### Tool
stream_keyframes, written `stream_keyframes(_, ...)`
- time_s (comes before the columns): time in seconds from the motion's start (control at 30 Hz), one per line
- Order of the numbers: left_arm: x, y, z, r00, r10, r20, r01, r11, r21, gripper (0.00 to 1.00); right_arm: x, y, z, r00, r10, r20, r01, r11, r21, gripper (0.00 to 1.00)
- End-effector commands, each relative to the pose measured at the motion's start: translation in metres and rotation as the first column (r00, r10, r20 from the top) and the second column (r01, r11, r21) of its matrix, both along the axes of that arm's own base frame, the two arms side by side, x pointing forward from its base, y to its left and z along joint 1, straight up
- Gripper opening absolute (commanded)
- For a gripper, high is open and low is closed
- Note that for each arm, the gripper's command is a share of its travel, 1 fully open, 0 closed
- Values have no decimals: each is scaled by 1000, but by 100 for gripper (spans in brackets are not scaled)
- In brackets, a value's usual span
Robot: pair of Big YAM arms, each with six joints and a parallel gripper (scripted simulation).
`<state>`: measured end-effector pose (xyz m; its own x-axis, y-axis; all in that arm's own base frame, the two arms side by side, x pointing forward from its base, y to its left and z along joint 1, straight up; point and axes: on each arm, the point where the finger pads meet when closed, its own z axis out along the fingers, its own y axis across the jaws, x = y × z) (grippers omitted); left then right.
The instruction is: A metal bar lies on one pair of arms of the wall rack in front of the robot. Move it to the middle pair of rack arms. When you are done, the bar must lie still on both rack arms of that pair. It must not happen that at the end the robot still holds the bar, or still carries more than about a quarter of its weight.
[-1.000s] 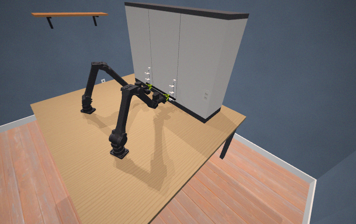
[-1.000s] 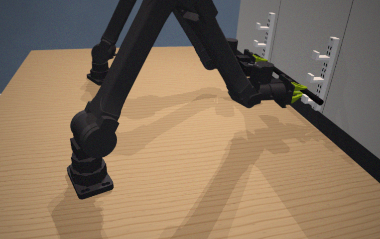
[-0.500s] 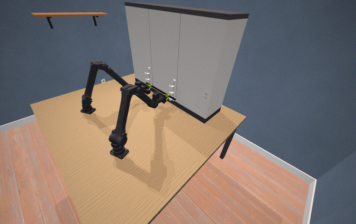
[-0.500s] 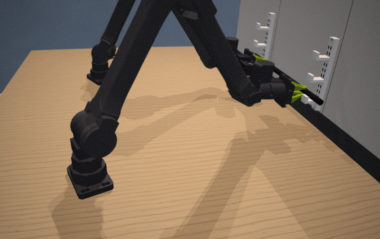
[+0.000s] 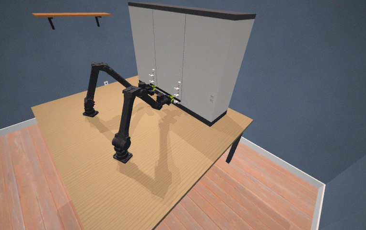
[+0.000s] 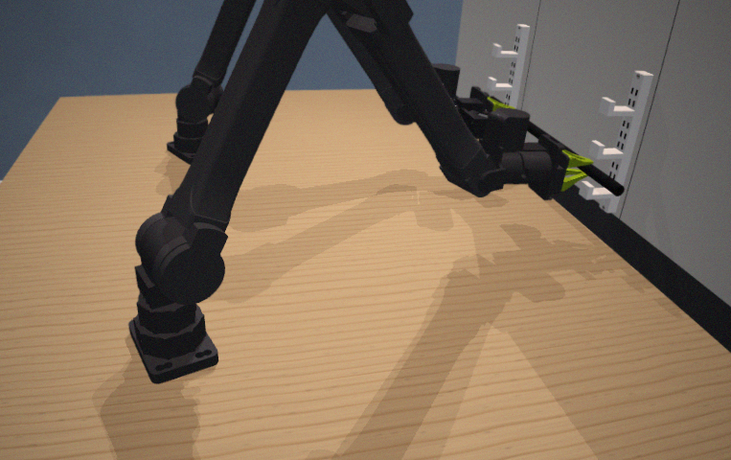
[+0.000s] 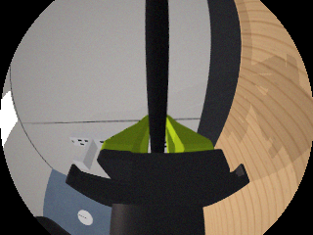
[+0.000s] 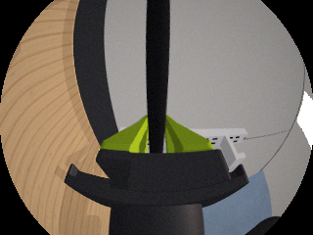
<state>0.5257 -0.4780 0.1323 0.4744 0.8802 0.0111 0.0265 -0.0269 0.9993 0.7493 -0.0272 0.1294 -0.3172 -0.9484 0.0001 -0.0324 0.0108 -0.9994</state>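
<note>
The black bar point(image 5: 164, 92) point(image 6: 608, 181) point(image 7: 157, 59) point(image 8: 157, 59) runs along the wall rack. My left gripper point(image 5: 153, 87) point(image 6: 502, 103) point(image 7: 157, 119) is shut on it near its far end. My right gripper point(image 5: 172, 98) point(image 6: 587, 167) point(image 8: 156, 119) is shut on it near its near end. In the exterior view the bar looks just above the lowest near rack arm point(image 6: 601, 194) and below the middle near arm point(image 6: 608, 151). The middle far arm point(image 6: 501, 86) shows behind the grippers. The lowest far arm is hidden.
The near rack upright point(image 6: 640, 94) and far upright point(image 6: 521, 45) stand against the grey wall unit point(image 5: 207, 56), which has a dark base strip point(image 6: 671, 276). The top near arm point(image 6: 619, 108) and top far arm point(image 6: 507, 53) stick out above the bar. The wooden table point(image 5: 99, 176) lies below.
</note>
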Motion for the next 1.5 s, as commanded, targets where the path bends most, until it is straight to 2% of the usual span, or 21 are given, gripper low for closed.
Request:
stream_keyframes(0.0, 11, -2, 39, 999, 9, 44, -7, 999, -41, 0, 12, -3, 58, 996, -4, 88, 4, 1000, -3, 0)
stream_keyframes(1.47, 8, -1, 46, 999, 9, 44, -7, 999, -41, 0, 8, -2, 70, 996, -4, 88, 4, 1000, -3, 0)
